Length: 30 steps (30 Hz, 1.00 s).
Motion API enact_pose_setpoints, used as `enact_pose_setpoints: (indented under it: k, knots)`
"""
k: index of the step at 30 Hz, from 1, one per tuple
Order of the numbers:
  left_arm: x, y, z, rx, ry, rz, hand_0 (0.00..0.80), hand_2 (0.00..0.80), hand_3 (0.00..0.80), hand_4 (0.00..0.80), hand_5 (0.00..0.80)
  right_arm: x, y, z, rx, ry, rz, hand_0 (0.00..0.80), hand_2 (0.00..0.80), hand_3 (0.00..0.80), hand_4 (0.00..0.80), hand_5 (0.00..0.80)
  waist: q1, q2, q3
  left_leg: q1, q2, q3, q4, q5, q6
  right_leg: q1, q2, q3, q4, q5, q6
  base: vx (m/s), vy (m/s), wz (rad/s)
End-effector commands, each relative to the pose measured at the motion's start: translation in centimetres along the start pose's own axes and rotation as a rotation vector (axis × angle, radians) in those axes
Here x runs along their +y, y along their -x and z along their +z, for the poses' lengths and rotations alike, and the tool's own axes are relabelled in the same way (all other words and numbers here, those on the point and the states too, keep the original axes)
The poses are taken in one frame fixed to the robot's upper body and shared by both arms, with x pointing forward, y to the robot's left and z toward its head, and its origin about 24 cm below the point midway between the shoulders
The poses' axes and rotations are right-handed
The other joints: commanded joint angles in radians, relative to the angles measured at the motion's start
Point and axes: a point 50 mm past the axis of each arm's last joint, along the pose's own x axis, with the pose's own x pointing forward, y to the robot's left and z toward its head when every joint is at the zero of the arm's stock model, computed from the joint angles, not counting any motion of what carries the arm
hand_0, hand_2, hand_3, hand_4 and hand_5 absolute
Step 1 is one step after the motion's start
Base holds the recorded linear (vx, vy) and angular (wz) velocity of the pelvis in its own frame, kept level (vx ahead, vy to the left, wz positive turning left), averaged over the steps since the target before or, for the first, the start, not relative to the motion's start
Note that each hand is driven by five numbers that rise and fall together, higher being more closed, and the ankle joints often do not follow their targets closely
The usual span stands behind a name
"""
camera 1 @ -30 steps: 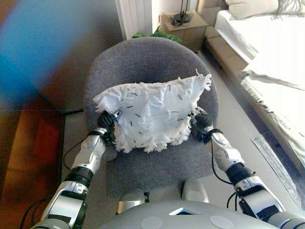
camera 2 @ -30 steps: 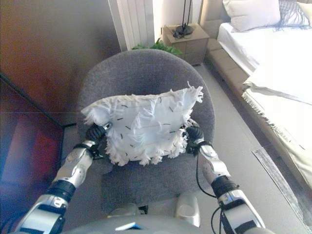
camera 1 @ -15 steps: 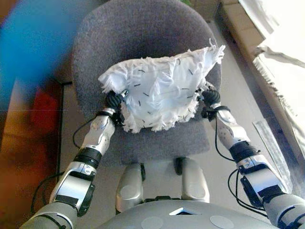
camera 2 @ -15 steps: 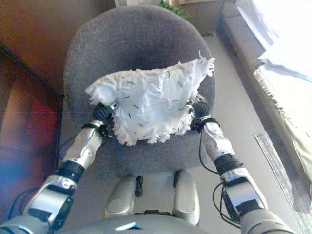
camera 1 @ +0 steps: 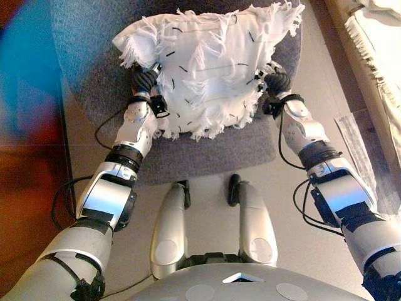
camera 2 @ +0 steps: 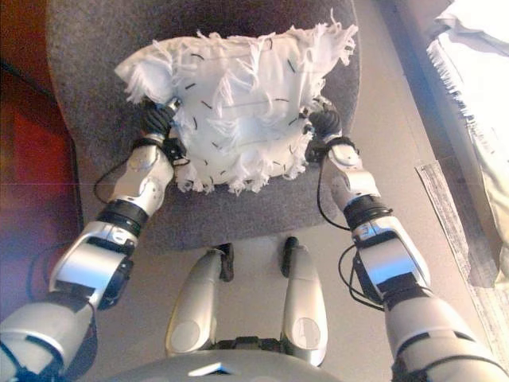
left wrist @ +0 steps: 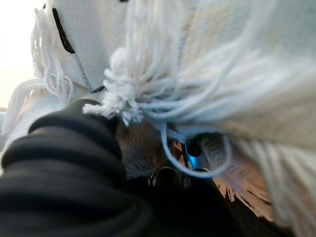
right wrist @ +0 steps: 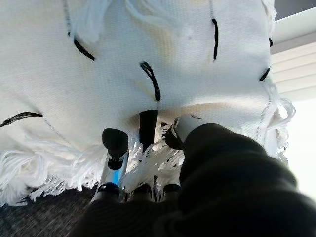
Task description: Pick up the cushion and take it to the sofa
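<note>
- Grey upholstered chair (camera 1: 94, 75) fills the upper part of both eye views, pale floor (camera 1: 207, 157) below it, edge of a white fringed throw (camera 2: 469, 87) at far right, which is on the bed.
- White tufted cushion (camera 1: 207, 63) with short dark stitches is held between the two hands over the chair seat; can't tell if its lower fringe touches the seat.
- Left hand (camera 1: 145, 80) sits at the cushion's left edge. Its own wrist view shows only dark cover and fringe, fingers buried in the fabric, so can't tell how they're set.
- Right hand (camera 2: 324, 121) is at the cushion's right edge. Right wrist view shows its fingers (right wrist: 114, 143) pushed up into the fringe and underside; only some tips show, can't tell if they curl round anything.
- Risk: the hold looks like a two-sided squeeze on soft stuffing. If either arm eases outward during the lowering onto the chair, the cushion likely sags and drops back onto the chair or floor.
- Risk: loose fringe strands lie around both hands and could snag the fingers at release.
- Risk: the cushion is soft, so uneven arm motion probably twists it out on one side.
- Risk: the chair back is close behind the cushion and could catch it if it is swung low.
</note>
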Motion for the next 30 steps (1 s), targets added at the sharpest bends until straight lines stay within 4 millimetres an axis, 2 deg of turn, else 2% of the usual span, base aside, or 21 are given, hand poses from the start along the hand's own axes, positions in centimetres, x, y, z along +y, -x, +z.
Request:
enact_pose_setpoints:
  k: [1, 8, 14, 19, 24, 30]
  knots:
    - [-5.1, -0.2, 2.4, -0.075, 0.064, -0.129, 0.800, 0.800, 0.800, 0.800, 0.800, 5.7, -1.0, 3.7, -0.103, 0.073, 0.202, 0.800, 0.800, 0.800, 0.800, 0.800, -0.007, 0.011, -0.017, 0.001, 0.005, -0.006, 0.059, -0.066, -0.012, 0.065, -0.026, 0.029, -0.084, 0.061, 0.023, 0.035, 0.009, -0.05]
    - [-5.4, -1.2, 5.1, -0.123, 0.063, -0.104, 0.800, 0.800, 0.800, 0.800, 0.800, 6.2, -1.8, 5.7, -0.110, 0.119, 0.184, 0.800, 0.800, 0.800, 0.800, 0.800, 0.000, 0.016, -0.021, -0.031, 0.008, -0.007, 0.072, -0.067, -0.020, 0.040, -0.028, 0.031, -0.070, 0.054, 0.025, 0.023, -0.002, -0.01]
    - [-5.3, -1.9, 6.2, -0.117, 0.022, -0.083, 0.800, 0.800, 0.800, 0.800, 0.800, 6.5, -2.4, 7.0, -0.105, 0.156, 0.176, 0.800, 0.800, 0.800, 0.800, 0.800, 0.009, 0.020, -0.022, -0.064, 0.009, -0.011, 0.087, -0.059, -0.024, 0.008, -0.024, 0.033, -0.055, 0.057, 0.026, 0.004, -0.001, 0.01]
    - [-4.3, -2.4, 8.9, -0.221, 0.046, -0.053, 0.800, 0.800, 0.800, 0.800, 0.800, 7.3, -2.2, 8.8, -0.182, 0.146, 0.179, 0.800, 0.800, 0.800, 0.800, 0.800, 0.008, 0.027, -0.028, -0.088, 0.013, -0.014, 0.102, -0.058, -0.029, -0.019, -0.022, 0.037, -0.033, 0.051, 0.024, 0.036, -0.008, 0.01]
    - [-4.7, -1.9, 12.0, -0.382, 0.056, -0.056, 0.800, 0.800, 0.800, 0.800, 0.800, 8.1, -1.9, 10.7, -0.264, 0.125, 0.176, 0.800, 0.800, 0.800, 0.800, 0.800, 0.016, 0.033, -0.038, -0.106, 0.017, -0.020, 0.113, -0.065, -0.035, -0.036, -0.025, 0.031, -0.013, 0.037, 0.024, 0.045, -0.022, 0.02]
    - [-4.8, -1.6, 13.0, -0.440, 0.043, -0.043, 0.800, 0.800, 0.800, 0.800, 0.800, 8.3, -1.7, 11.0, -0.272, 0.125, 0.180, 0.800, 0.800, 0.800, 0.800, 0.800, 0.020, 0.031, -0.051, -0.112, 0.026, -0.024, 0.119, -0.069, -0.044, -0.038, -0.029, 0.023, -0.002, 0.024, 0.023, 0.059, -0.022, 0.02]
